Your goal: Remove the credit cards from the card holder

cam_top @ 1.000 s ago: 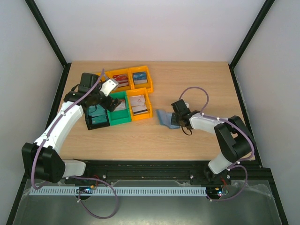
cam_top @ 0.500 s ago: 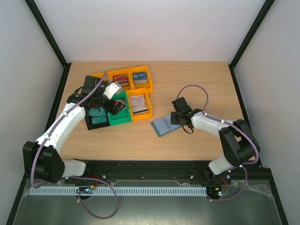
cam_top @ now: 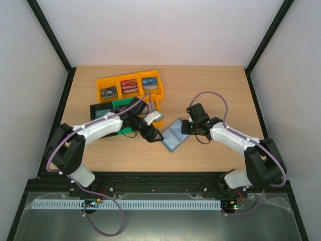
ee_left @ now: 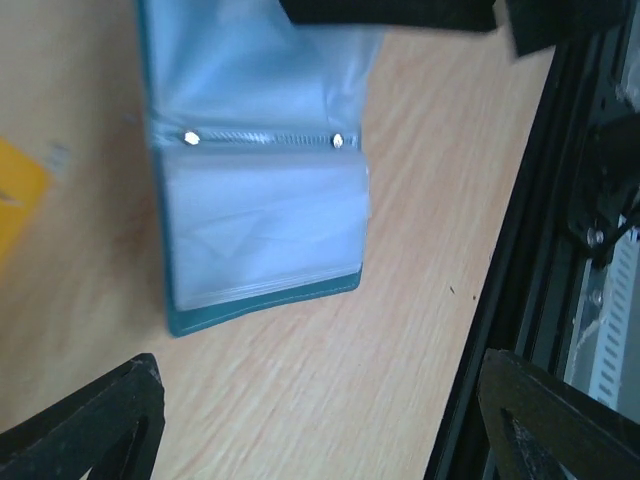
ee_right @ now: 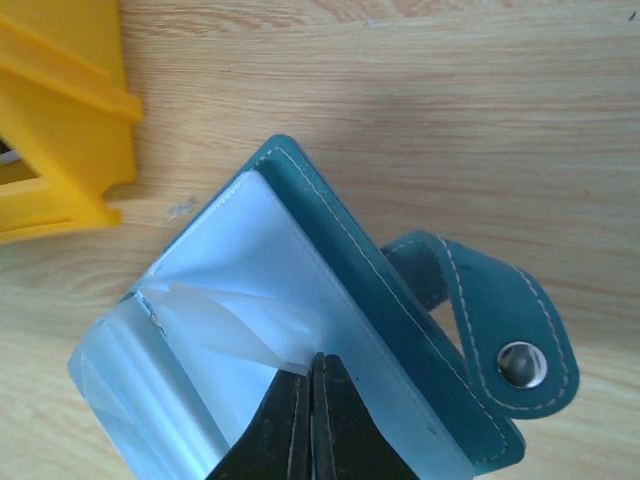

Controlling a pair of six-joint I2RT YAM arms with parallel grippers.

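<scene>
Swung over from the orange bins (cam_top: 99,86), the left gripper (cam_top: 154,135) hovers, fingers apart, just left of the card holder (cam_top: 173,135), open at mid-desk. The right gripper (ee_right: 312,385) pinches its thin sleeve: floppy, slick; the teal cover looks stiffer to hold.

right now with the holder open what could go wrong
The right gripper pinches only a thin clear sleeve of the card holder; a pull may slip or tear it. No card edge shows in the sleeves from the left wrist view, so the open left gripper may grab plastic instead.
</scene>
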